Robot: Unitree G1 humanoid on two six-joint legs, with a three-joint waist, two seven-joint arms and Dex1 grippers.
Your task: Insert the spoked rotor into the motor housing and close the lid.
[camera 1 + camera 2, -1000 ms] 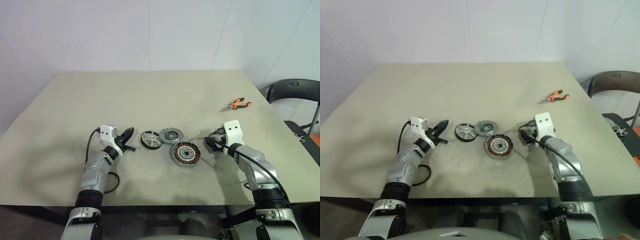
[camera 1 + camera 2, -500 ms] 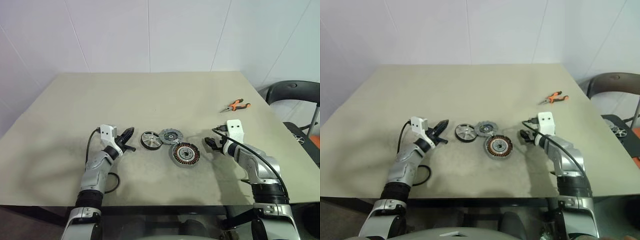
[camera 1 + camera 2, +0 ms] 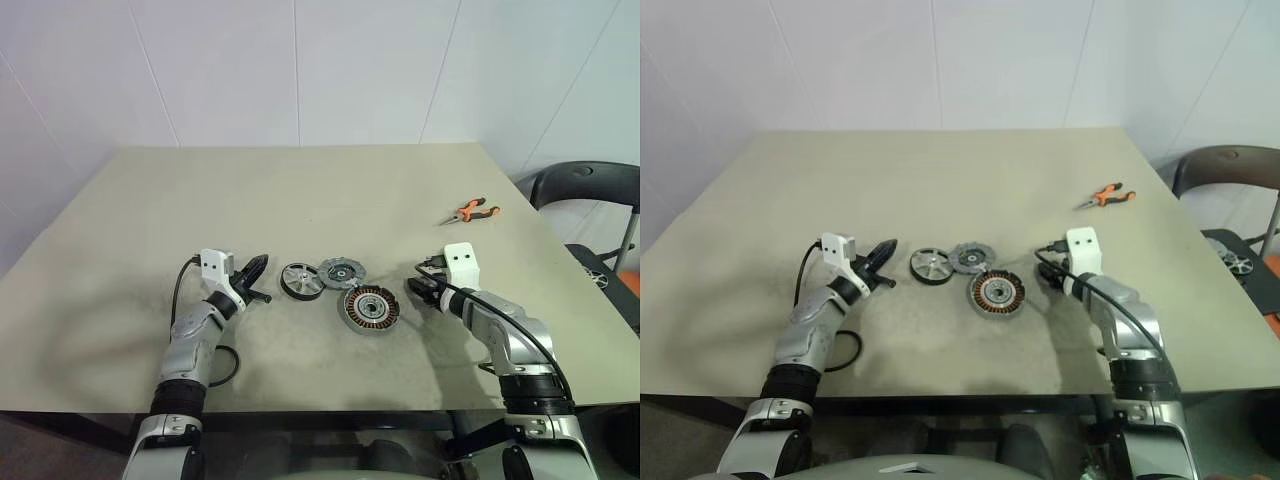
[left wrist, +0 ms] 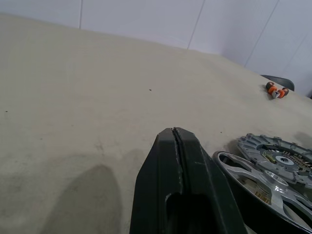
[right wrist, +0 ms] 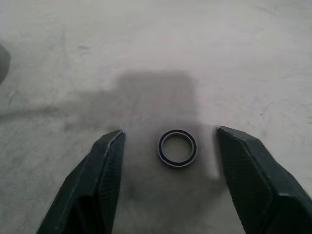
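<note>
Spoked rotor (image 3: 301, 281), a black-rimmed wheel with silver spokes and a small hub, lying flat on the beige table (image 3: 300, 190), not yet fitted into anything; touching or just beside it on the right, the lid (image 3: 342, 270), a round grey metal cap with dark slots around its hub, also lying loose; just in front of the lid, the motor housing (image 3: 372, 308), a dark-rimmed disc ringed with copper-coloured windings, sitting open with nothing inside its centre; so no part of the task done, by the look of it, with insertion and closing both still ahead. To the left of the rotor, near but apart, the left gripper (image 3: 256, 272), black fingers pressed together on nothing, pointing past the parts to the back right. To the right of the housing, the right gripper (image 5: 168, 146), fingers spread apart and empty, tilted down over a small dark metal ring (image 5: 177, 147) lying between them on the table, untouched. Further back on the right, well apart, orange-handled pliers (image 3: 474, 210).
</note>
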